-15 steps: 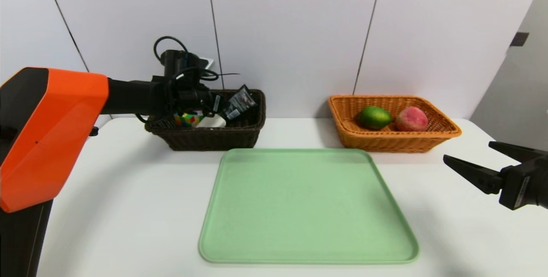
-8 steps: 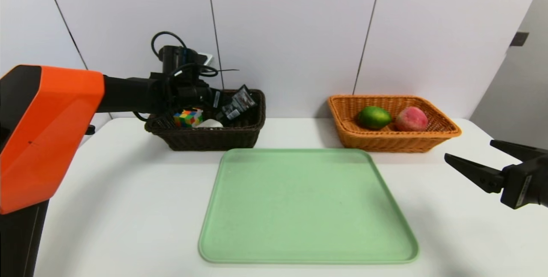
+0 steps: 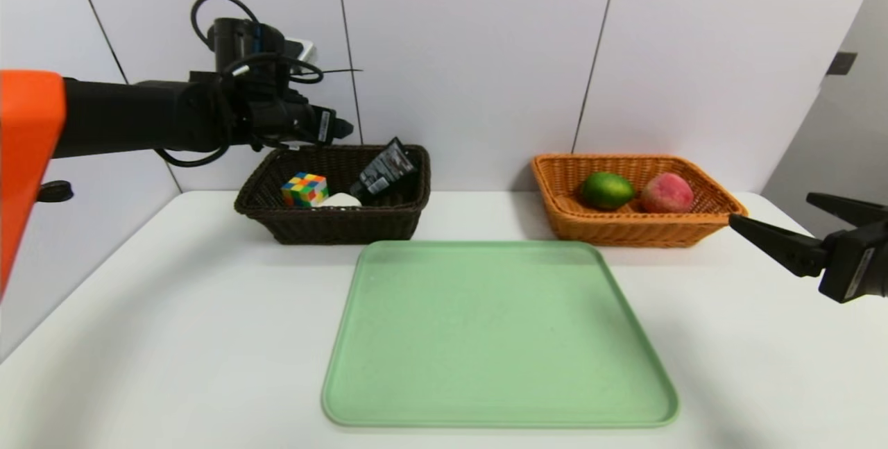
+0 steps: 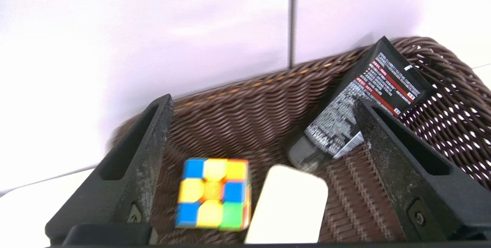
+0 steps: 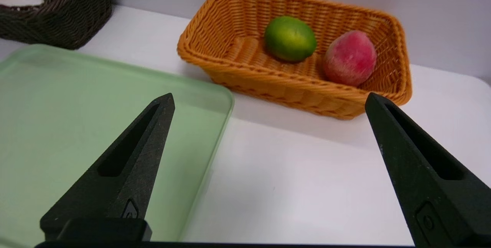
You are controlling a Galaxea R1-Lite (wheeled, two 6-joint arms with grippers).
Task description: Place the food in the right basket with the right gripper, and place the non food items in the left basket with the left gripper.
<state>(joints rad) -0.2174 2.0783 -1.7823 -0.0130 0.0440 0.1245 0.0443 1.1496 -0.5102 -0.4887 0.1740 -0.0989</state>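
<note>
Hovering our left gripper (image 4: 264, 133) over the brown basket (image 3: 333, 216), fingers spread and empty, black tube (image 4: 362, 94) with unreadable white print and a red stripe, right gripper (image 5: 268, 133) spread too.

White table (image 3: 173, 310): bears a green tray (image 3: 499, 338), well below and beside the left hand (image 3: 343, 131); a dark brown basket (image 3: 333, 220) directly beneath that hand; an orange basket (image 3: 624, 227) just beyond the right hand (image 3: 770, 223).
</note>
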